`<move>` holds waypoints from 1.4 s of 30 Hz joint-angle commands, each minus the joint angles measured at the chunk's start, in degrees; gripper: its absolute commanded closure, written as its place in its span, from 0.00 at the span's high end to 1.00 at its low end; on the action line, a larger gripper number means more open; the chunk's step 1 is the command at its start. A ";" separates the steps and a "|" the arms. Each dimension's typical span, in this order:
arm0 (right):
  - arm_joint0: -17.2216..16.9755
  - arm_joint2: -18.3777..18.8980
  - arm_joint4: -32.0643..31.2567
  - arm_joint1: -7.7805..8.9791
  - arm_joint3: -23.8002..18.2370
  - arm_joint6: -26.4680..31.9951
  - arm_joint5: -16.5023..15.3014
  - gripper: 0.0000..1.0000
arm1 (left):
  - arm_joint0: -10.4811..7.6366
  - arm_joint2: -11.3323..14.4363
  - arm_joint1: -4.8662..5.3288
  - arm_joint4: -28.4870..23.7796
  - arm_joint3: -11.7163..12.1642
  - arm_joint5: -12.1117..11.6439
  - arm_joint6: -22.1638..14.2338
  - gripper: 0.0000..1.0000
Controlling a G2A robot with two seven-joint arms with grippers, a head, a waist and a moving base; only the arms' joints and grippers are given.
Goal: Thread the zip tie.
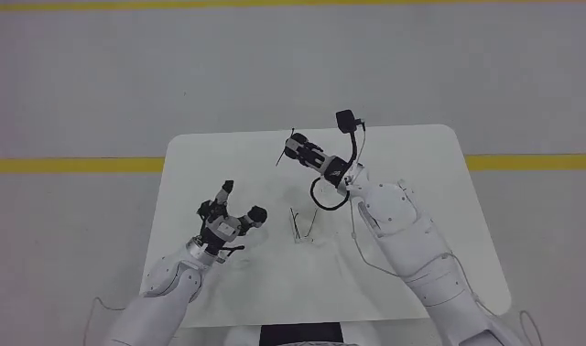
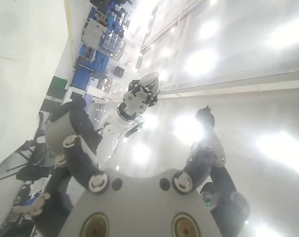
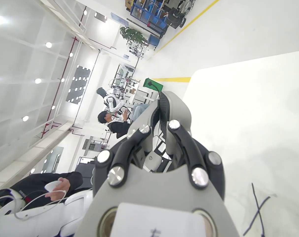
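Now the right gripper [image 1: 292, 145] pinches a zip tie [image 1: 280, 159] near the table's [image 1: 412, 163] far edge; the spread left gripper [image 1: 243, 200] should probably take its free end squarely.

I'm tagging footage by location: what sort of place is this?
Probably a robotics lab or industrial workshop hall: yellow floor lines, racks of blue bins, and a white work table standing on open floor.

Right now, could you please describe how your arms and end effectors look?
The left arm and right arm have smooth white shells. The left end effector and right end effector have grey bodies, black linkages and silver pins. A black cable loops beside the right wrist.
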 commanded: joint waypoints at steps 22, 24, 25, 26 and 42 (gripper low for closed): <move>-0.66 -0.47 -2.01 0.11 -2.81 -0.09 8.88 0.00 | 3.69 -1.58 0.55 100.72 -5.03 -5.12 55.26 1.00; -0.66 -0.47 -2.01 0.11 -2.81 -0.09 8.88 0.00 | 3.69 -1.58 0.55 100.72 -5.03 -5.12 55.26 1.00; -0.66 -0.47 -2.01 0.11 -2.81 -0.09 8.88 0.00 | 3.69 -1.58 0.55 100.72 -5.03 -5.12 55.26 1.00; -0.66 -0.47 -2.01 0.11 -2.81 -0.09 8.88 0.00 | 3.69 -1.58 0.55 100.72 -5.03 -5.12 55.26 1.00; 3.02 -2.83 -2.11 -0.30 -2.40 4.36 19.74 0.00 | 3.27 -4.46 2.58 148.22 -9.00 3.54 65.03 1.00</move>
